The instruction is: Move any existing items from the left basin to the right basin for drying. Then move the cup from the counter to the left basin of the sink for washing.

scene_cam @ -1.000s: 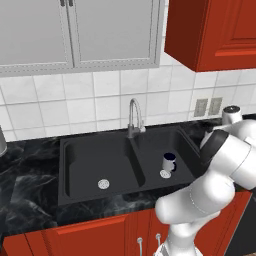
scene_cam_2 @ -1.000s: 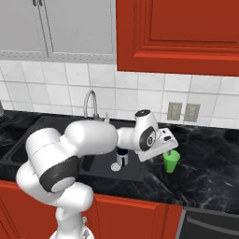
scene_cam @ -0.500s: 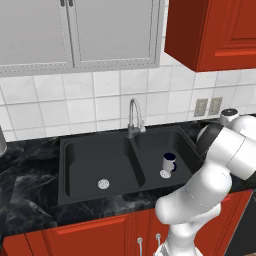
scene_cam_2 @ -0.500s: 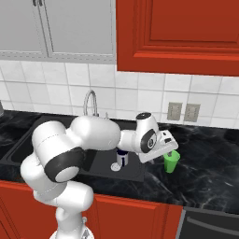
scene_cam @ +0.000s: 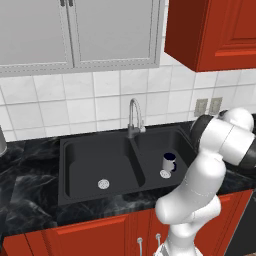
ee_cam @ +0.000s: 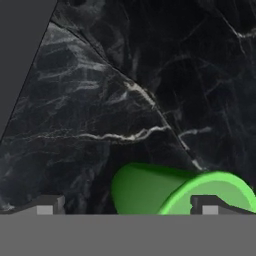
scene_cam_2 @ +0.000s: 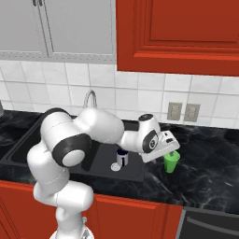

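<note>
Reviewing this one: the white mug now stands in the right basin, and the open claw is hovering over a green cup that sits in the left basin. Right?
Not quite. The green cup stands on the counter, right of the sink, not in the left basin; the right base view shows it. The rest holds: the white mug stands in the right basin, and the open claw is just over the cup.

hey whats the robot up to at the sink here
The white arm's open gripper is at the green cup, which stands on the black counter right of the sink; nothing is gripped yet. The white mug already sits in the right basin, and the left basin holds nothing.
</note>
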